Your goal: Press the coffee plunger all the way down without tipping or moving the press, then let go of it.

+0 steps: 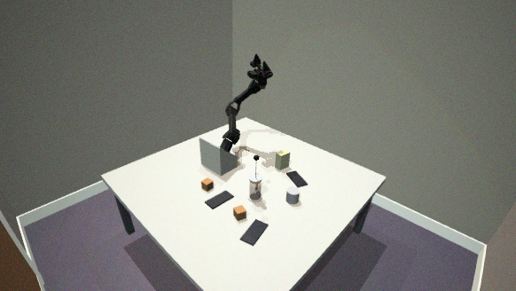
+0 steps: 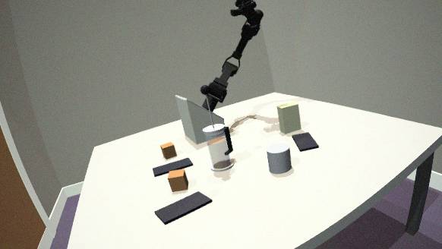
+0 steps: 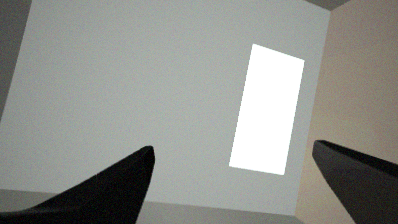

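While nothing has touched it yet, the press waits mid-table, so let's sweep across from the left. First the two orange cubes (image 2: 168, 150), with dark flat slabs (image 2: 172, 167) lying between and beside them, all close enough to crowd the approach on that side. Behind them the grey wedge block (image 2: 191, 119) stands in front of the arm's base. Then the star: the coffee press (image 2: 219, 149), upright on the table (image 2: 342, 159), handle facing right, its plunger knob (image 2: 205, 89) riding high on a fully raised rod, so the whole push is ahead. Further right, a grey cylinder (image 2: 279, 158), another slab, and a pale green box (image 2: 288, 118) well apart from the press. And the gripper (image 1: 261, 66)? Way up high, pointed at the ceiling, jaws spread wide and empty; the wrist view sees the ceiling and a bright light panel. A straight-down push looks essential, because that tall rod gives any sideways nudge leverage to tip the press.
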